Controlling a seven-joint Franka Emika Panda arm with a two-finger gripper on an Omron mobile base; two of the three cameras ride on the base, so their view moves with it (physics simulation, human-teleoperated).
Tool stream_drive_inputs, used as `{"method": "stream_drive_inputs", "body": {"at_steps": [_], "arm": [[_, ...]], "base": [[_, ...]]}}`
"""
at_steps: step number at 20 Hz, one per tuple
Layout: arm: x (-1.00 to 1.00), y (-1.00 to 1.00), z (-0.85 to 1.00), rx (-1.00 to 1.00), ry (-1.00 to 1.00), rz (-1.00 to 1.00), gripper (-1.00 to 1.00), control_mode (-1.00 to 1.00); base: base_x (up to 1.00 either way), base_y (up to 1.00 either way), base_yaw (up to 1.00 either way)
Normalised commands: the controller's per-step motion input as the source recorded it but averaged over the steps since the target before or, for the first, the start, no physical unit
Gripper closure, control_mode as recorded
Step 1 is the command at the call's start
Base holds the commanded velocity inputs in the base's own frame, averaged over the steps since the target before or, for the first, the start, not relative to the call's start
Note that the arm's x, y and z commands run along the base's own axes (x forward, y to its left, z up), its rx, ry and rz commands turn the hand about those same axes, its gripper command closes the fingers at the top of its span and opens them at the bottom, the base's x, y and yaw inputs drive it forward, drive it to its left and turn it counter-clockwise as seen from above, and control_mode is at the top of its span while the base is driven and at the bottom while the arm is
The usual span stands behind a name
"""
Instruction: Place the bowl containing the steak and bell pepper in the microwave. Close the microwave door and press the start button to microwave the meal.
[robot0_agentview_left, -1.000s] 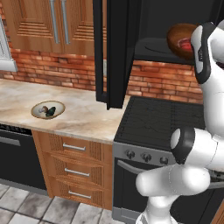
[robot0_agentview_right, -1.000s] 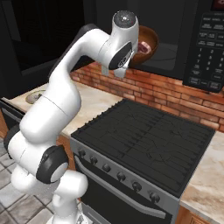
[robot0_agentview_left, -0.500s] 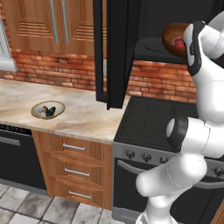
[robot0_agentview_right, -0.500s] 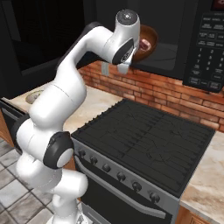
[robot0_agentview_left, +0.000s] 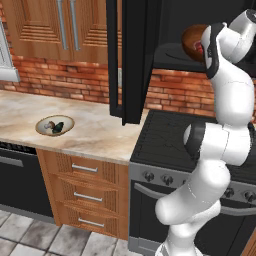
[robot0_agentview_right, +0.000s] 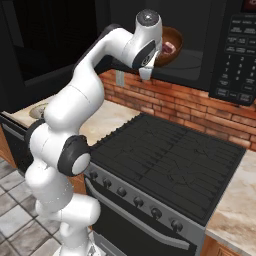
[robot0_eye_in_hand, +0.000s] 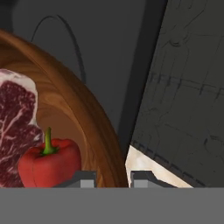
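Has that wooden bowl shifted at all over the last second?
Yes. The bowl has slid leftward, deeper into the microwave, away from its keypad.

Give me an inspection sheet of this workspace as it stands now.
Surface: marble counter beside the black stove.
Job's things: wooden bowl holding steak and red bell pepper, raised at the microwave opening; microwave door open.
Clutter: shallow cream dish on the counter.
Grippers: gripper at the bowl's rim, one of the fingers inside it, one outside.
Cables: nothing seen.
Surroundings: brick wall, wooden cabinets, drawers.
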Motion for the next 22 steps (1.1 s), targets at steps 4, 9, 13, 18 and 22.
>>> {"method": "stream_drive_inputs", "body": {"at_steps": [4,9,13,18,22], "arm": [[0.46,-0.2,0.11,0.0,0.01,0.0,1.0,-1.0],[0.39,-0.12,0.02,0.0,0.11,0.0,1.0,-1.0],[0.4,-0.2,0.0,0.0,0.18,0.0,1.0,-1.0],[0.48,-0.15,0.0,0.0,0.19,0.0,1.0,-1.0],[0.43,0.0,-0.01,0.0,0.07,0.0,-1.0,-1.0]], "base": [[0.0,0.0,0.0],[0.0,0.0,0.0],[0.0,0.0,0.0],[0.0,0.0,0.0],[0.0,0.0,0.0]]}}
